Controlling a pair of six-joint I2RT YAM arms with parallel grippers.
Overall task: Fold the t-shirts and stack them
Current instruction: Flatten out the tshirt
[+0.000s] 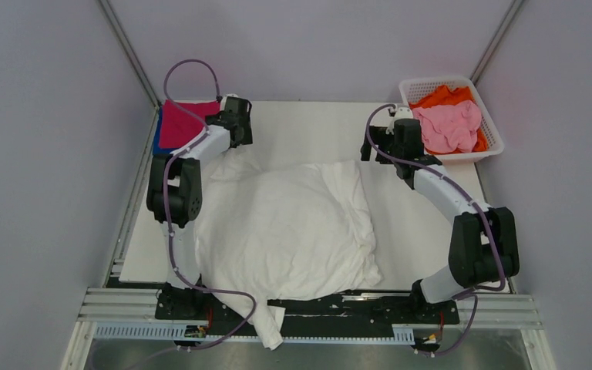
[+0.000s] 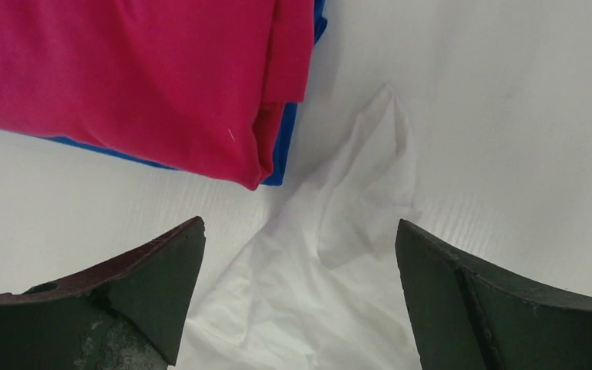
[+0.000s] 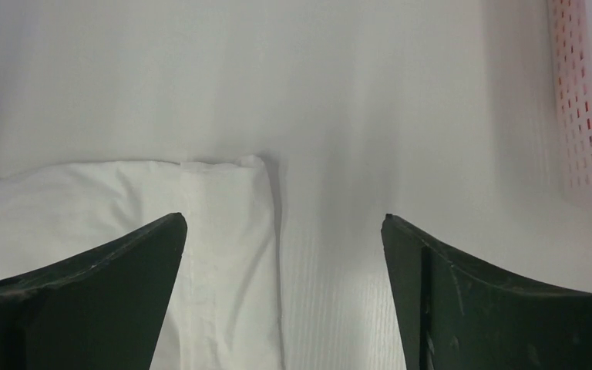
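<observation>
A large white t-shirt [image 1: 289,227] lies spread and rumpled on the table, its hem hanging over the near edge; no print shows on it. A folded magenta t-shirt [image 1: 181,122] lies on a blue one [image 1: 156,142] at the far left. My left gripper [image 1: 239,116] is open and empty above the white shirt's far left corner [image 2: 354,185], beside the magenta shirt [image 2: 123,77] and the blue one [image 2: 281,150]. My right gripper [image 1: 401,127] is open and empty above the shirt's far right corner [image 3: 216,200]. Pink [image 1: 451,127] and orange [image 1: 439,96] t-shirts lie in the basket.
The white lattice basket [image 1: 493,131] stands at the far right corner; its wall shows in the right wrist view [image 3: 578,100]. Grey walls close in on both sides. The white table top [image 1: 308,127] runs between the two grippers.
</observation>
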